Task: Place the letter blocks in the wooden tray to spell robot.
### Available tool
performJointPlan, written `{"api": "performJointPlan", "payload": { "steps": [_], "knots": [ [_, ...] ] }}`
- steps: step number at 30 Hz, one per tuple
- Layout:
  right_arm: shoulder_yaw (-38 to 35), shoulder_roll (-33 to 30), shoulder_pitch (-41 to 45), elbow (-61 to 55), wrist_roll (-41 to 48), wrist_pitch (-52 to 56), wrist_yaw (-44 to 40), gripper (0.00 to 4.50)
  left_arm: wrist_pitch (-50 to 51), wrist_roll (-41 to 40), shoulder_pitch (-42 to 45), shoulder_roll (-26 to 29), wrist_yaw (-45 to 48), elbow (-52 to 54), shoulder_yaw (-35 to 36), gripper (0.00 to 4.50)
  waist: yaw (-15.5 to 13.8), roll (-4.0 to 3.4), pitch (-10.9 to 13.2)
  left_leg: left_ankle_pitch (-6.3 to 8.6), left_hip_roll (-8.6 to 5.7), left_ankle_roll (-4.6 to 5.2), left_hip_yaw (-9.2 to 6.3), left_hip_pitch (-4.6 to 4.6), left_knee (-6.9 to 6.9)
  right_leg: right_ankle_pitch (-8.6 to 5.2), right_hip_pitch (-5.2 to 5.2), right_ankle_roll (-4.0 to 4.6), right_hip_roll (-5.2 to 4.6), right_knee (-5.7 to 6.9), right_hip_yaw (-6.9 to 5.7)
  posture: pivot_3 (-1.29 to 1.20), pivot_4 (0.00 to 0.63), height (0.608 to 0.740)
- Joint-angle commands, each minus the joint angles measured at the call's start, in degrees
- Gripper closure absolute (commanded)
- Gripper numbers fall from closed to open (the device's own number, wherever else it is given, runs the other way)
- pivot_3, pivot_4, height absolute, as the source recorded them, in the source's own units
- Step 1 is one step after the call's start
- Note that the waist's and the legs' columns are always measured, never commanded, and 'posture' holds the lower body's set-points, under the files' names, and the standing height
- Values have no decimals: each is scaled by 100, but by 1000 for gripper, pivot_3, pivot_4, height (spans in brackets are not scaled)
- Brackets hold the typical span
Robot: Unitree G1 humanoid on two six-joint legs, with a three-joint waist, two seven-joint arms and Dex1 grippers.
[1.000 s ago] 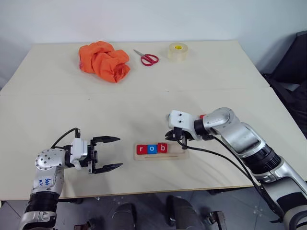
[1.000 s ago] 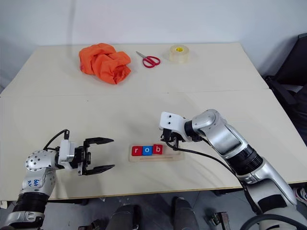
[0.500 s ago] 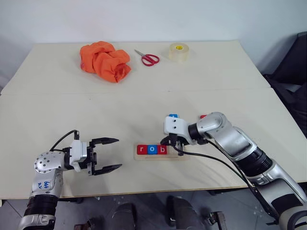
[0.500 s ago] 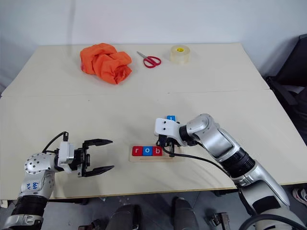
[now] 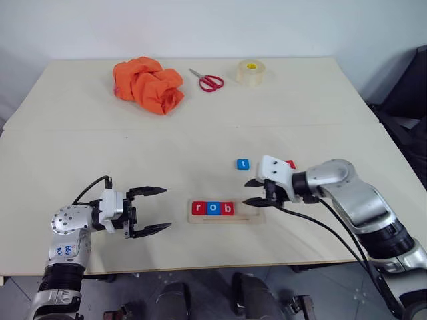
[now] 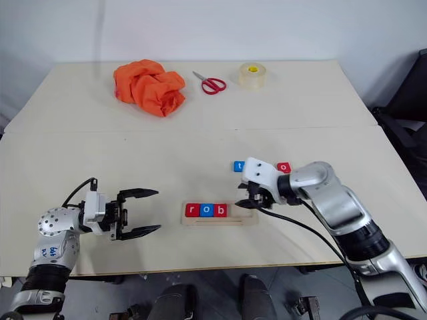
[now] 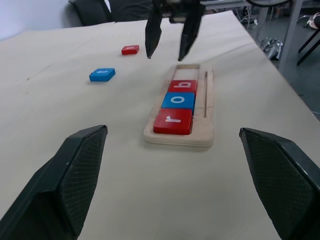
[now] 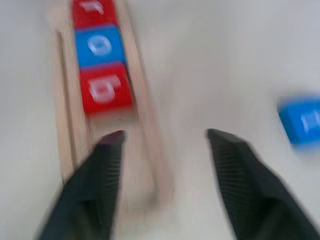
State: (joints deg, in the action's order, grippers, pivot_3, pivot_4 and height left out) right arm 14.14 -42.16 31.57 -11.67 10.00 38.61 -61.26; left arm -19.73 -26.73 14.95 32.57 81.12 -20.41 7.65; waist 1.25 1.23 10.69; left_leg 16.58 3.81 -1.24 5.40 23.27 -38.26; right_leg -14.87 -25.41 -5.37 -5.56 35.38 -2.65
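Three blocks (image 5: 213, 208), red r, blue o, red b, side by side in the tray's (image 5: 248, 217) left part, near the tabletop's (image 5: 200, 147) front edge. Blue t (image 5: 243, 164) and red o (image 6: 285, 167) loose just behind. Right tool (image 5: 255, 192) spread, empty, over the tray's right end. Left tool (image 5: 151, 211) spread, empty, well left.

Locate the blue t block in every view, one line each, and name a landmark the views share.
Left eye view: blue t block lies on the table, beyond the wooden tray.
Right eye view: it lies just beyond the right gripper.
Left wrist view: it lies apart from the tray, near the red o block.
Right wrist view: a blurred blue tile at the edge.
Shared landmark: the tray holding r, o, b.
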Motion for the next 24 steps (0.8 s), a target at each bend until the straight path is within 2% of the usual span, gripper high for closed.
{"api": "performJointPlan", "payload": {
  "steps": [1,2,3,7,13,18,24],
  "knots": [
    [-821,-199,-361,-247,128,141,444,448,-94,-20,81,-13,129,-44,-31,0,4,0,0,-1,0,0,0,-2,0,0,0,0,0,2,0,0,150,740],
    [-1103,-250,-612,-283,173,144,558,103,-84,-32,103,-25,174,-78,-47,0,6,0,0,-1,0,-1,0,-2,1,0,0,0,0,3,0,0,150,740],
    [-1393,-272,-859,-327,243,123,655,46,-82,-34,129,-38,205,-115,-61,0,1,0,0,-1,0,-1,0,-3,1,0,0,0,0,3,1,0,150,740],
    [-2331,-253,-1686,-478,449,76,1001,46,-90,-49,257,-67,318,-268,-95,0,-29,0,0,-1,-1,-1,0,-2,1,0,1,0,0,0,1,0,150,740],
    [-3555,248,-2437,-609,575,-133,1970,46,-99,-43,381,-27,356,-451,-25,0,-72,1,-1,-2,0,0,4,-10,-1,0,2,-1,2,6,7,0,150,740],
    [-3952,412,-2875,-872,858,-217,2091,46,-44,-63,358,8,363,-414,10,0,-114,1,-1,-4,0,0,3,-10,0,0,2,-1,3,7,8,0,150,740],
    [-4008,406,-3156,-1107,1148,-136,2187,46,33,-66,454,82,380,-454,22,0,-116,1,-1,-5,0,0,2,-11,0,0,5,-1,4,7,8,0,150,740]
  ]
}}
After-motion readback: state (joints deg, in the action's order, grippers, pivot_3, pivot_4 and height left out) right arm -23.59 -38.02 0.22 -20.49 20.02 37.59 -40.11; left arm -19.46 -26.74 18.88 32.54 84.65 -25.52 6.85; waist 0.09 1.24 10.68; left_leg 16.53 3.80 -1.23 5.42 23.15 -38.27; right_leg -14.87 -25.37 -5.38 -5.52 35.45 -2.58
